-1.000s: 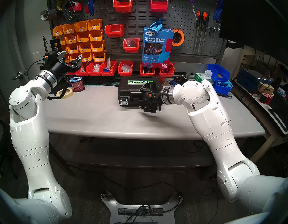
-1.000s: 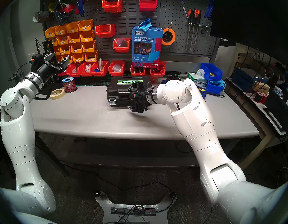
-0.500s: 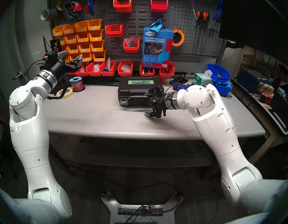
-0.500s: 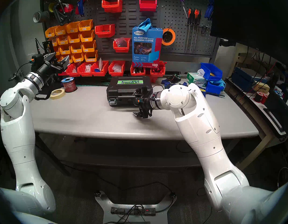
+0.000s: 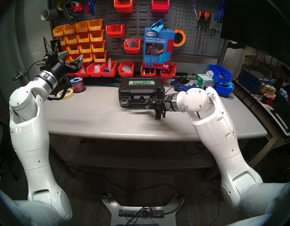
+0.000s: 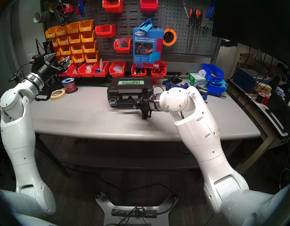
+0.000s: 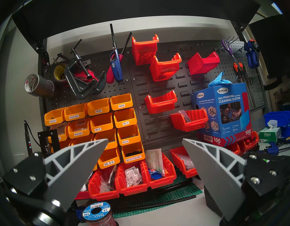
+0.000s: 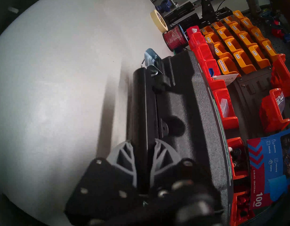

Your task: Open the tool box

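Observation:
The black tool box [image 5: 137,92] lies on the grey table [image 5: 95,119], lid down, with its green-and-white label [image 5: 139,82] on top. It also shows in the head right view [image 6: 124,92] and the right wrist view [image 8: 189,106]. One silver latch [image 5: 124,103] shows at its front left corner [image 8: 150,58]; the other latch is hidden behind my right gripper. My right gripper [image 5: 147,105] [image 8: 143,140] is shut on the case's moulded handle [image 8: 139,106] at the front right. My left gripper [image 5: 73,54] [image 7: 145,140] is open and empty, raised at the far left.
A masking tape roll [image 5: 65,93] and a red wire spool [image 5: 78,84] sit at the left back. Red bins [image 5: 108,69] and a cleaning cloth box [image 5: 159,47] stand behind the case. Blue clamps [image 5: 181,87], a tissue box [image 5: 204,80] and blue bins [image 5: 220,74] are at the right.
My right gripper, wide open across the case's right front corner, drew back to the right and toward the front, then shut on the handle. The left arm has not moved.

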`<state>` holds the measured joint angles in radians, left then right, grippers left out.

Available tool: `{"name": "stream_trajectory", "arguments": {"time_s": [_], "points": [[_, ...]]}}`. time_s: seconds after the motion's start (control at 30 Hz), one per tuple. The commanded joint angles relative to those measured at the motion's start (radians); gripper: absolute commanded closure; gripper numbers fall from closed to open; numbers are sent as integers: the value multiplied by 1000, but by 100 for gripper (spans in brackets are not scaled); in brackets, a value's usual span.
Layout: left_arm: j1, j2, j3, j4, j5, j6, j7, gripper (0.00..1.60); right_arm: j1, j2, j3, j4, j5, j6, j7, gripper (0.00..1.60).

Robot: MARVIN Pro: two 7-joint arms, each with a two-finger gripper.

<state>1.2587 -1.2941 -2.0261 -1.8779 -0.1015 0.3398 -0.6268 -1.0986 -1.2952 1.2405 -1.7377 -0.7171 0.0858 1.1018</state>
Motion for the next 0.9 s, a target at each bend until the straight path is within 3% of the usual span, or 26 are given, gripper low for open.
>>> {"name": "stream_trajectory", "arguments": {"time_s": [0.0, 0.1, 0.53, 0.77, 0.87], "points": [[-7, 1, -2, -10, -5, -2, -2, 0, 3, -8, 1, 6, -5, 5, -12, 160], [-7, 1, -2, -10, -6, -2, -2, 0, 5, -3, 8, -2, 8, 0, 1, 160], [-6, 3, 0, -9, -6, -2, 1, 0, 126, 39, 89, -138, 132, -14, 230, 160], [-6, 4, 0, -9, -7, -3, 3, 0, 196, 27, 124, -146, 193, 10, 329, 160], [-5, 5, 1, -9, -6, -3, 4, 0, 209, 4, 173, -178, 204, 12, 335, 160]]}}
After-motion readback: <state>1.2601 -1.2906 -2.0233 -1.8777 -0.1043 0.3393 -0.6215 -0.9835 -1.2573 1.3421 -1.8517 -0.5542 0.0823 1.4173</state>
